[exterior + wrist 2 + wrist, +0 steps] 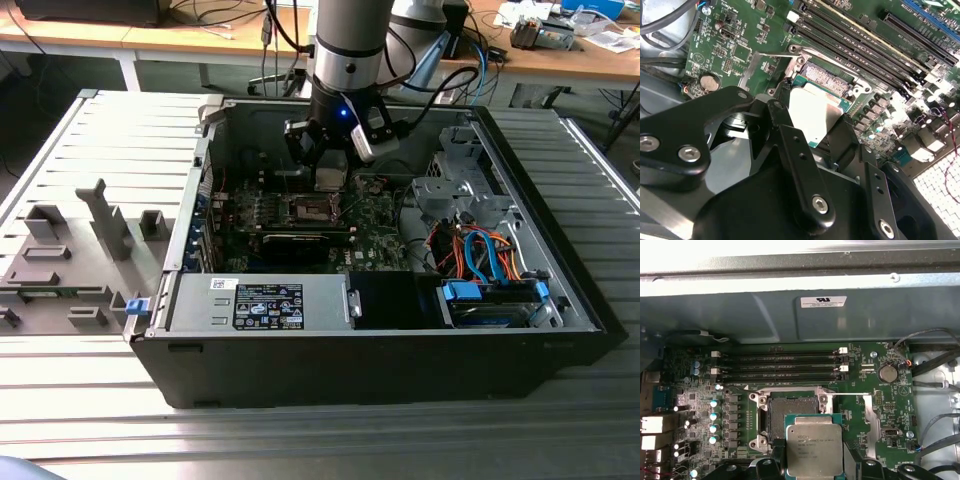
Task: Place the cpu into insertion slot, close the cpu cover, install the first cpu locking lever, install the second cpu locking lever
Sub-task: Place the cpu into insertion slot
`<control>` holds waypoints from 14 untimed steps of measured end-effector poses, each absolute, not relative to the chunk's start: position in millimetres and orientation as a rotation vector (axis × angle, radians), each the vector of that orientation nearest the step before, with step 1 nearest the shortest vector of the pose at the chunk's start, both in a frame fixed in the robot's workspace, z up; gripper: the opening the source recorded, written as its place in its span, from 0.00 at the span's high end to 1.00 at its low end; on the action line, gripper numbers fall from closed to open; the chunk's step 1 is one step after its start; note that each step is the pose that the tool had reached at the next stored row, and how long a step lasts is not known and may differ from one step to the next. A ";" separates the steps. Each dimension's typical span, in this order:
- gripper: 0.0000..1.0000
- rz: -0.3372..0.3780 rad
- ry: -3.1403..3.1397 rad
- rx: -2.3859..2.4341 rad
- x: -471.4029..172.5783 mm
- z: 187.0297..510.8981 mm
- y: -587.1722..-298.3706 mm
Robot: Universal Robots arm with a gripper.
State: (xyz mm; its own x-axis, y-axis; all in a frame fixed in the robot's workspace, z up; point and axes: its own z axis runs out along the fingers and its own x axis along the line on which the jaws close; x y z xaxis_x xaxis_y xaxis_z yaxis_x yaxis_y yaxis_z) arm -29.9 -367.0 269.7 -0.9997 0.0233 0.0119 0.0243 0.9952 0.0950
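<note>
One flat cpu hangs clamped by its edges in the gripper, just above the open insertion slot. It looks light, stiff and fragile; side edges seem the safe hold.

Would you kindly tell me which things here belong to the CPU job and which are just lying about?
Job: gripper, the cpu it grips, insertion slot.
Lying about: memory slots, coin battery, power supply, drive cables.
</note>
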 end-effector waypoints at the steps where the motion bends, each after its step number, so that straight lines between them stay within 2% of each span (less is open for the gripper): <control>1: 0.46 -0.149 -3.127 -0.037 -29.9 269.2 -367.1; 14: 0.46 -0.147 -3.127 -0.037 -29.9 263.7 -368.1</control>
State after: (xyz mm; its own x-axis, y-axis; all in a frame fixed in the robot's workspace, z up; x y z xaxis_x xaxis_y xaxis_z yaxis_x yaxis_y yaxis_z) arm -29.9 -368.1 263.7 -0.9997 0.0233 0.0119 0.0243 0.9953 0.0935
